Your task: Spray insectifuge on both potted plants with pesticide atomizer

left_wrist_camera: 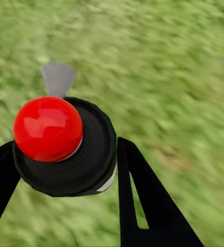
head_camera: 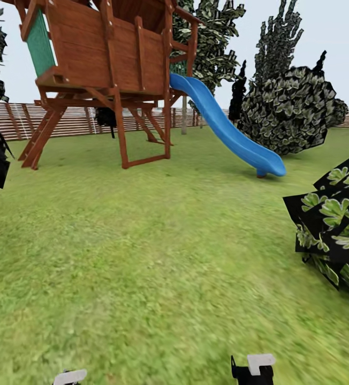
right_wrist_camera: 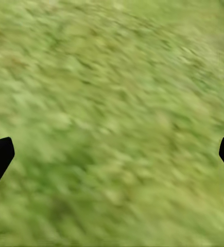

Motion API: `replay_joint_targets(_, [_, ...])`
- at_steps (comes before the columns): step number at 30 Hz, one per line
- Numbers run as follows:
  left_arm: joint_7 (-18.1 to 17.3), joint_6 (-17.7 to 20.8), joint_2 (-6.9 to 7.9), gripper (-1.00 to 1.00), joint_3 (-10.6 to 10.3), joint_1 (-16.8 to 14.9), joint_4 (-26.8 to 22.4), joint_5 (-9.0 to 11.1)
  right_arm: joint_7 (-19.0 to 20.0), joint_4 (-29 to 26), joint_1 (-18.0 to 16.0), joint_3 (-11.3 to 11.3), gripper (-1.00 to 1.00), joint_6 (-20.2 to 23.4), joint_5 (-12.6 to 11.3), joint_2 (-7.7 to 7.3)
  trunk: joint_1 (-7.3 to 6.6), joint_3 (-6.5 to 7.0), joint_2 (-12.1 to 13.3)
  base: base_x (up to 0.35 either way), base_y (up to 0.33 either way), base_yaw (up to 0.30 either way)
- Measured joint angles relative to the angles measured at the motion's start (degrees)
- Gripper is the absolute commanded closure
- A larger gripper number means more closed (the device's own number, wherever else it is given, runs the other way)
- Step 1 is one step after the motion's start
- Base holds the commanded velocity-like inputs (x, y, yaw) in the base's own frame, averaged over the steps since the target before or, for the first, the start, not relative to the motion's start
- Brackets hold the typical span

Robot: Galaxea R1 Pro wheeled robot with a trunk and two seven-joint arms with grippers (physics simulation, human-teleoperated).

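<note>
While the left end effector is clamped on the pesticide atomizer, black head and red cap up between its fingers, the right end effector stands spread wide, gripping nothing, above the lawn. Ahead stand a wooden play tower, blue slide, slat fence and dark bushes.

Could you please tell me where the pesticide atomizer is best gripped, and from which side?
Clamp the pesticide atomizer by its round black head from two opposite sides, as the left gripper does, a finger each side, leaving the grey trigger free.
</note>
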Motion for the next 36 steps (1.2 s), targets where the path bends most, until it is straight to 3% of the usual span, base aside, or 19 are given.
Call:
replay_joint_targets(21, [0.0, -0.02, 0.0, 1.0, 0.03, 0.0, 0.0, 0.0, 0.03, 0.0, 0.0, 0.0, -1.0, -0.01, 0.0, 0.08, 0.0, 0.0, 0.0, 0.321, 0.166, -0.257])
replay_joint_targets(36, [0.0, -0.06, 0.0, 1.0, -0.02, 0.02, -0.03, 0.0, 0.08, 0.02, -0.02, 0.0, -1.0, -0.03, 0.09, 0.0, 0.0, 0.0, 0.0, 0.332, 0.048, -0.008])
